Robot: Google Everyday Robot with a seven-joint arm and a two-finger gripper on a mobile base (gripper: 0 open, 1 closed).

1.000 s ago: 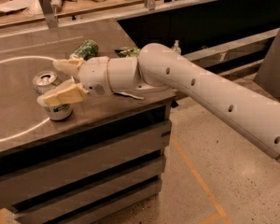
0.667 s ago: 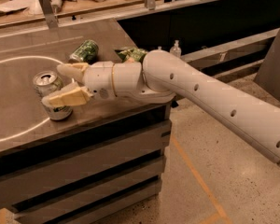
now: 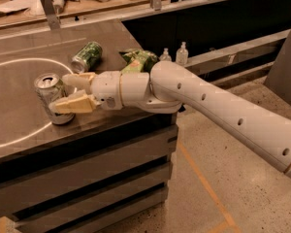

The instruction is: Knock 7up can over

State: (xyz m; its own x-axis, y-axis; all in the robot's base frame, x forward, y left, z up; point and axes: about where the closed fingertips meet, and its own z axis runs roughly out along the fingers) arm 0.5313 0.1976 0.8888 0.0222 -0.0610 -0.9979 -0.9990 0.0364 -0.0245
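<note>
The dark metal counter (image 3: pixel 111 130) ends just on the near side of the claw (image 3: pixel 60 93). The cream-fingered claw sits low over the surface, spread, with one finger in front of the pale silver-white 7up can with green markings (image 3: pixel 48 89) and the other behind it. The near finger lies across the can's lower front and seems to touch it. The far finger's tip is just beside the rim.

Over the last second the white arm (image 3: pixel 208 106) has sunk a little and its wrist has eased closer to the counter, while the claw has kept its place about the can. The can stands where it did, top open to view, perhaps leaning slightly away from the wrist. It has not gone over, so the knock is judged still to come. A sideways sweep from this bracket would probably tip it.

Beyond the claw, a dark-green can (image 3: pixel 87 56) with a silver end lies on its side. Farther along behind the wrist sits a crumpled green snack bag (image 3: pixel 140 59), well apart from the fingers.
</note>
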